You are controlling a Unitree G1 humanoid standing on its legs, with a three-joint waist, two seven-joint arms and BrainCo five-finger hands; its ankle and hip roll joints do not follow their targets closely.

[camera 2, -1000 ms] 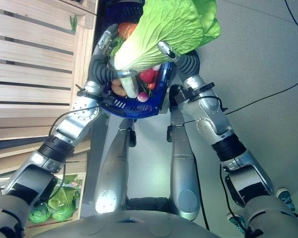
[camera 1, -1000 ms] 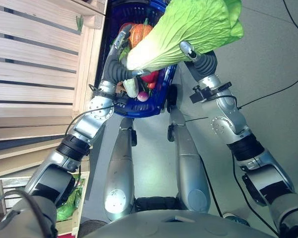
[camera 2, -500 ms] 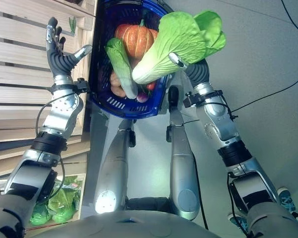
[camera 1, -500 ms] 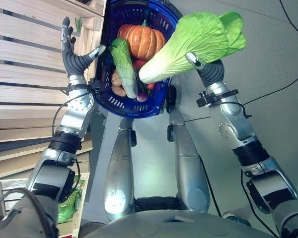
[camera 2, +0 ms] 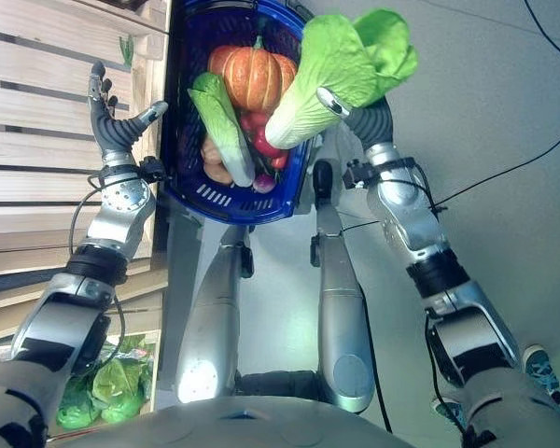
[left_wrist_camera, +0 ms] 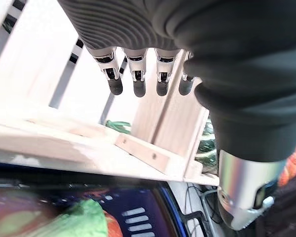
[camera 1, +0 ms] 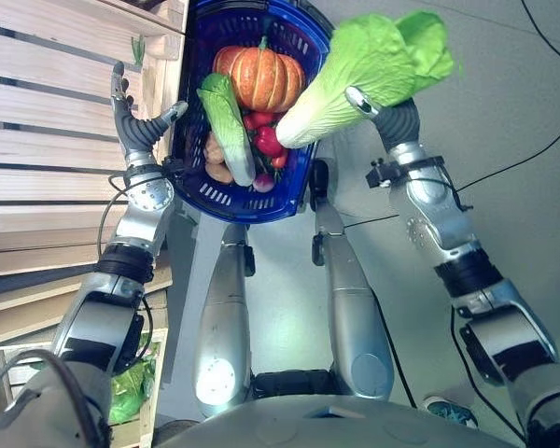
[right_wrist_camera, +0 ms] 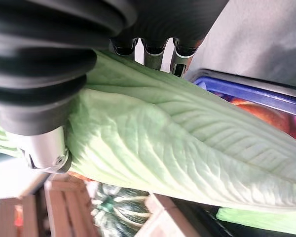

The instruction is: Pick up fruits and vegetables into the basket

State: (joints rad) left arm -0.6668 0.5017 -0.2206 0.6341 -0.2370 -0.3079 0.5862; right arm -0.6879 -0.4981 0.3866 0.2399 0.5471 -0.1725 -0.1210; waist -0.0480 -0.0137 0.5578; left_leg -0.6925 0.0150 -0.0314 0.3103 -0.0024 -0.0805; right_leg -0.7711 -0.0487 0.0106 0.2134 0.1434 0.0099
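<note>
A blue basket (camera 1: 213, 196) stands on the floor ahead of me, holding an orange pumpkin (camera 1: 261, 77), a long green leafy vegetable (camera 1: 226, 119), red fruits (camera 1: 266, 140) and a brownish piece. My right hand (camera 1: 385, 110) is shut on a big green cabbage (camera 1: 359, 75), held over the basket's right rim with its pale stem end pointing into the basket. The same cabbage (right_wrist_camera: 177, 148) lies under the right hand's fingers (right_wrist_camera: 149, 53) in the right wrist view. My left hand (camera 1: 135, 121) is open beside the basket's left rim, fingers (left_wrist_camera: 138, 81) straight, against the wooden crates.
Slatted wooden crates (camera 1: 56, 140) run along the left, close to the basket. A lower crate holds more green vegetables (camera 2: 112, 383). Bare grey floor (camera 1: 523, 243) lies to the right.
My left hand moved away from the cabbage and swung out left to the crates, fingers spread. My right hand drew the cabbage to the right, uncovering the basket's contents.
</note>
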